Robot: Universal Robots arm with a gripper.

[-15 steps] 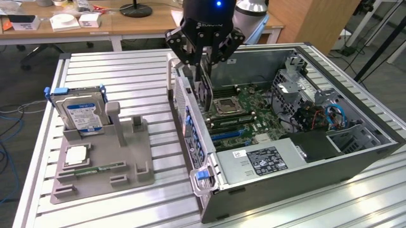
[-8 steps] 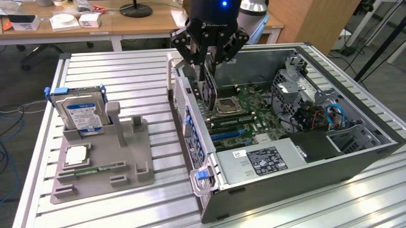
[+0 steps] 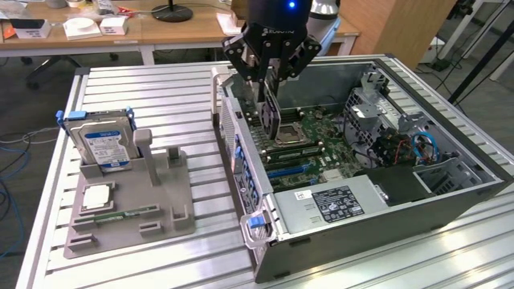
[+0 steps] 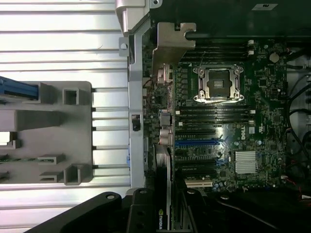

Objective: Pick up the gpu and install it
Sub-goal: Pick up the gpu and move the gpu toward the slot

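My gripper [image 3: 269,81] hangs over the open computer case [image 3: 449,198], near its wall on the exterior view's left. It is shut on the gpu [image 3: 271,114], a slim black card that hangs edge-on from the fingers, above the motherboard [image 3: 309,150]. In the wrist view the gpu [image 4: 168,187] runs as a thin edge from the gripper [image 4: 163,216] out over the slot area beside the case's rear wall. The blue slot [image 4: 197,143] lies just to one side of the card's edge. I cannot tell whether the card's lower edge touches the board.
A grey holder tray [image 3: 161,205] sits on the slatted table at the exterior view's left. It carries a silver hard drive with a blue label [image 3: 100,141], a small chip [image 3: 95,196] and a green memory stick [image 3: 124,214]. The power supply [image 3: 333,201] and cables [image 3: 418,147] fill part of the case.
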